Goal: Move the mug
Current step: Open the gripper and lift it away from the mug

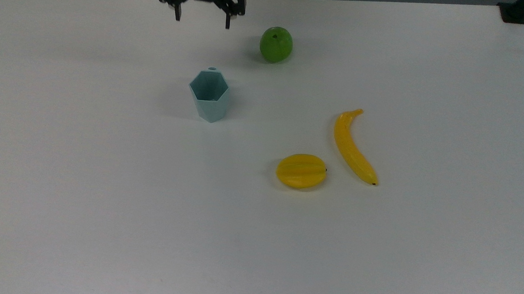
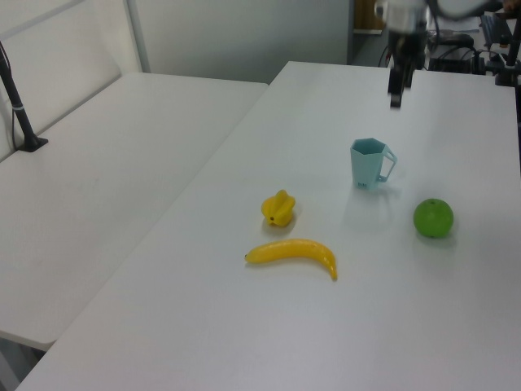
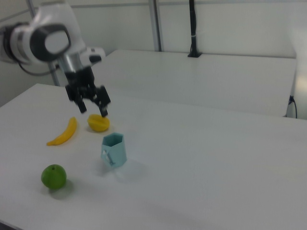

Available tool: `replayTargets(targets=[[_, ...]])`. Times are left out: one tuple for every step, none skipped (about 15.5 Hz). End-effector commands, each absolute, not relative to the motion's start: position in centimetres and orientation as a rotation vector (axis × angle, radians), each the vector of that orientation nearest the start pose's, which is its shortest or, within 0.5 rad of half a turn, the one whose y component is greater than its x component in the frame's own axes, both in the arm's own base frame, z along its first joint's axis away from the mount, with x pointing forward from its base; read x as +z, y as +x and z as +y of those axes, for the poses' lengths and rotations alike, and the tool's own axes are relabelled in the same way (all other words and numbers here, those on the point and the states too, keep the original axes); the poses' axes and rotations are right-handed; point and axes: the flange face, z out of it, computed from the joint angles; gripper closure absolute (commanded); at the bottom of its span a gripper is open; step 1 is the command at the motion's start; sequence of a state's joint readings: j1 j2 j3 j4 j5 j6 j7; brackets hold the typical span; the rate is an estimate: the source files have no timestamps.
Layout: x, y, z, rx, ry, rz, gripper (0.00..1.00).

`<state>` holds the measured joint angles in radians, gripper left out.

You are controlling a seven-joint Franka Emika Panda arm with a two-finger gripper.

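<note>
1. The mug [image 1: 209, 94] stands upright on the desk [image 1: 104, 201], near the green apple [image 1: 276, 44].
2. The end effector [image 1: 201, 20] hangs high near the desk's far edge, fingers apart, holding nothing.

A white counter [image 1: 104, 201] carries three pieces of fruit. A green apple [image 1: 276, 44] sits toward the far edge in the top view, stem dimple up. Taking the apple as landmark: a yellow banana [image 1: 354, 146] lies well apart from it, nearer the camera and toward the top view's right, curved, its dark tip pointing at the near side. A yellow starfruit [image 1: 301, 171] lies just beside the banana's lower end, on the top view's left of it, not touching, and farther from the apple than the banana's upper tip. In the left view the apple [image 2: 433, 217] is on the right, the banana [image 2: 293, 253] nearest the camera, the starfruit [image 2: 278, 208] just behind it. A second white counter [image 2: 98, 195] stands alongside, with a black post [image 2: 18, 106] on it.
</note>
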<state>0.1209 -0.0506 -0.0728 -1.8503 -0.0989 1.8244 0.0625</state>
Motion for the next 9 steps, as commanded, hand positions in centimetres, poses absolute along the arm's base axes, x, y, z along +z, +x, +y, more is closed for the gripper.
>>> replayTargets(targets=[[60.2, 55.2, 2.0, -0.079, -3.228, 0.023, 0.0], [61.0, 55.0, 2.1, -0.079, -3.228, 0.018, 0.0], [61.6, 54.6, 2.2, -0.058, -3.22, 0.029, 0.0], [61.7, 54.3, 2.1, -0.026, -3.203, 0.038, 0.0], [62.1, 54.1, 1.9, -0.005, -3.191, 0.045, 0.0], [61.8, 54.2, 1.8, 0.015, -3.193, 0.031, 0.0], [61.8, 54.2, 1.8, 0.015, -3.192, 0.035, 0.0], [61.8, 54.2, 1.6, 0.018, -3.193, 0.035, 0.0], [61.9, 54.1, 1.6, 0.016, -3.192, 0.035, 0.0]])
